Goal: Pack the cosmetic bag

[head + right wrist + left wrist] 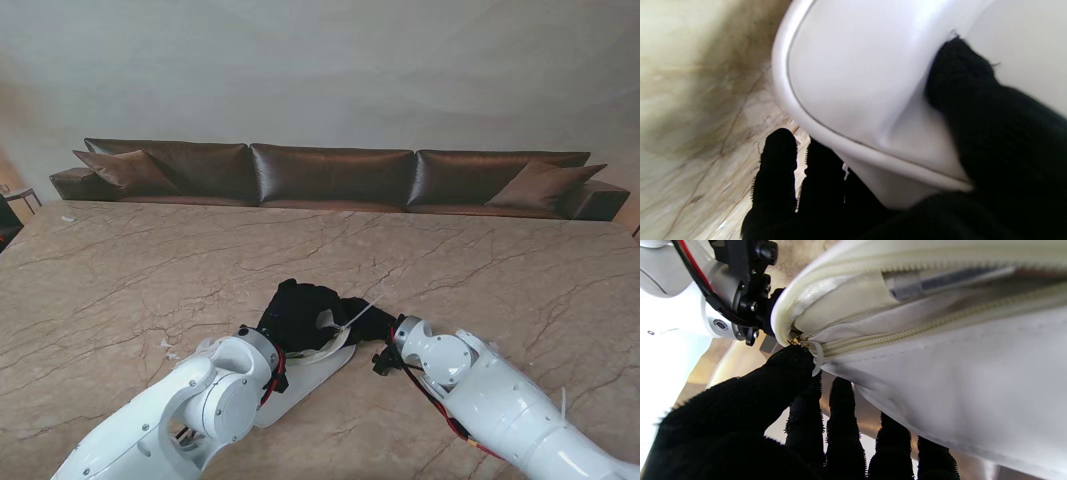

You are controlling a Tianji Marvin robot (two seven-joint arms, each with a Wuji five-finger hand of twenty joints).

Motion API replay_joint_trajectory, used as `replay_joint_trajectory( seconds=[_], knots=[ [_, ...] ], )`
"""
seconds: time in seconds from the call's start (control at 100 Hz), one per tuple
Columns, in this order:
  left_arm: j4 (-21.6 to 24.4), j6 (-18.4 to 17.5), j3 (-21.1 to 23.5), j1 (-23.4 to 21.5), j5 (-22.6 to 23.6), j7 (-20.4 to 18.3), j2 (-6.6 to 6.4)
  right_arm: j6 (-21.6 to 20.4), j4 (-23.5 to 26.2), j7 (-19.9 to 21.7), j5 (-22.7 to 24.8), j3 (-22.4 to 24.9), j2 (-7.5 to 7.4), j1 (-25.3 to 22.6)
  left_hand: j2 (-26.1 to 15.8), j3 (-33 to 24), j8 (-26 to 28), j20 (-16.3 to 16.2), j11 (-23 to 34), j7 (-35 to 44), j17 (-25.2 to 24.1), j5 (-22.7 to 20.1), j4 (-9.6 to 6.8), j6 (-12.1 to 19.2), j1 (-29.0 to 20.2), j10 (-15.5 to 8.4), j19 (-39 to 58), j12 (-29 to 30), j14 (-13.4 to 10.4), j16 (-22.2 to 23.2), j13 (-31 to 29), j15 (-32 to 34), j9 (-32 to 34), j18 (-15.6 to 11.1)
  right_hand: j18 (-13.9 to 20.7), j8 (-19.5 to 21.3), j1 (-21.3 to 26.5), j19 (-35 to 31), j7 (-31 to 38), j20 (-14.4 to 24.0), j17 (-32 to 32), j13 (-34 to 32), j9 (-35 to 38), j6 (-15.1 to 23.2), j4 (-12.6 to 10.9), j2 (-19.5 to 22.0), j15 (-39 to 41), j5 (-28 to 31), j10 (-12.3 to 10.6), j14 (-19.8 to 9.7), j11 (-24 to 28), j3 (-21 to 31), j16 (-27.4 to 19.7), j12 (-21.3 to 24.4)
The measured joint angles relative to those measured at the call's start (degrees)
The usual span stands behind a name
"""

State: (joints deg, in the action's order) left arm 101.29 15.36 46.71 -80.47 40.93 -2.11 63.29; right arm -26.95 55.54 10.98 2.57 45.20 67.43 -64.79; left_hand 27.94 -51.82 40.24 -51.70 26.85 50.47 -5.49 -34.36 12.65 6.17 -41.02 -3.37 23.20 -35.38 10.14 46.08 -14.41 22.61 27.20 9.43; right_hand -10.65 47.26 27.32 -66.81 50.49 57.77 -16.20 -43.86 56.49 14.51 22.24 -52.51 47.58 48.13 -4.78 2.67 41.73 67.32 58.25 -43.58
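Observation:
A white cosmetics bag [312,376] lies on the marble table close to me, between my two black-gloved hands. My left hand [298,306] grips the bag [940,390] at the end of its zipper [893,336], thumb on the pull and fingers beneath. The zipper is open, and a silvery tube [940,278] shows inside. My right hand [366,322] holds the other end of the bag [857,83], its thumb [973,100] pressing a dent into the top and its fingers [780,166] beneath.
The marble table [150,270] stretches wide to both sides and far ahead. A long brown leather sofa [330,175] with cushions runs behind its far edge. A small white scrap [168,345] lies to the left of my left arm.

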Motion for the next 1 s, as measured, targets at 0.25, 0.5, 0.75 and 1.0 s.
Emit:
replay_joint_trajectory(
  seconds=[0.25, 0.5, 0.75, 1.0],
  knots=[
    [1.6, 0.0, 1.3, -0.1, -0.7, -5.9, -0.57, 1.6, 0.9, 0.9, -1.5, 0.6, 0.0, -0.8, 1.0, -1.7, 5.6, -4.8, 0.0, 10.6, -0.4, -2.6, 1.76, -1.7, -2.8, -0.5, -5.0, 0.0, -0.1, -0.3, 2.9, -2.3, -0.6, -1.0, -2.9, 8.0, 0.0, -5.0, 0.0, 2.1, -4.8, -3.5, 1.2, 0.3, -0.2, 0.0, 1.5, 1.3, -0.1, 0.1, 3.2, -0.4, 2.0, -1.7],
    [1.3, -1.3, 1.6, 0.3, -1.3, -7.0, -0.96, 1.7, 0.5, 1.4, -2.5, 0.6, 0.16, -0.9, 2.4, -7.4, 10.6, -6.7, 1.4, 11.5, -0.4, -3.0, 1.97, -1.4, -0.3, -0.8, -6.9, -2.1, -0.1, -0.2, 3.7, -1.2, -0.5, -2.0, -3.1, 9.5, 0.0, -6.4, 0.0, 2.2, -5.6, -4.0, 1.4, 0.3, -0.7, 0.0, 4.3, 2.1, -0.1, 0.5, 5.2, -1.1, 2.9, -2.6],
    [0.3, -2.6, 4.8, 1.5, -17.7, -13.7, -1.24, 1.4, 0.3, 1.7, -2.3, 0.5, 0.13, -0.9, 2.4, -11.2, 10.4, 6.2, 1.1, 11.5, 0.7, -3.7, 1.91, -6.2, 0.6, -0.4, -12.7, -2.4, 1.7, -0.1, 10.7, -5.4, -2.9, -3.1, -3.1, 11.1, 0.0, -7.7, 0.0, 2.9, -5.7, -4.7, 1.5, 0.6, -0.9, 0.0, 6.2, 3.0, -0.1, 0.5, 7.6, -2.6, 3.6, -4.5],
    [-0.6, -4.3, 6.1, 3.7, -22.5, -20.4, -2.67, 1.8, 0.7, 1.9, -2.1, 0.9, 0.19, -1.2, 3.7, -20.1, 11.1, 24.7, 0.0, 10.6, 2.8, -4.3, -2.15, -7.1, 7.3, -3.0, -17.4, -2.5, -0.8, -0.2, 12.6, -8.2, -4.9, -4.8, -3.1, 11.7, 0.0, -7.8, 0.3, 3.5, -5.7, -5.0, 1.6, 1.0, -1.9, 0.0, 8.3, 3.6, -0.1, 0.5, 9.1, -4.6, 5.0, -5.4]
  ],
)
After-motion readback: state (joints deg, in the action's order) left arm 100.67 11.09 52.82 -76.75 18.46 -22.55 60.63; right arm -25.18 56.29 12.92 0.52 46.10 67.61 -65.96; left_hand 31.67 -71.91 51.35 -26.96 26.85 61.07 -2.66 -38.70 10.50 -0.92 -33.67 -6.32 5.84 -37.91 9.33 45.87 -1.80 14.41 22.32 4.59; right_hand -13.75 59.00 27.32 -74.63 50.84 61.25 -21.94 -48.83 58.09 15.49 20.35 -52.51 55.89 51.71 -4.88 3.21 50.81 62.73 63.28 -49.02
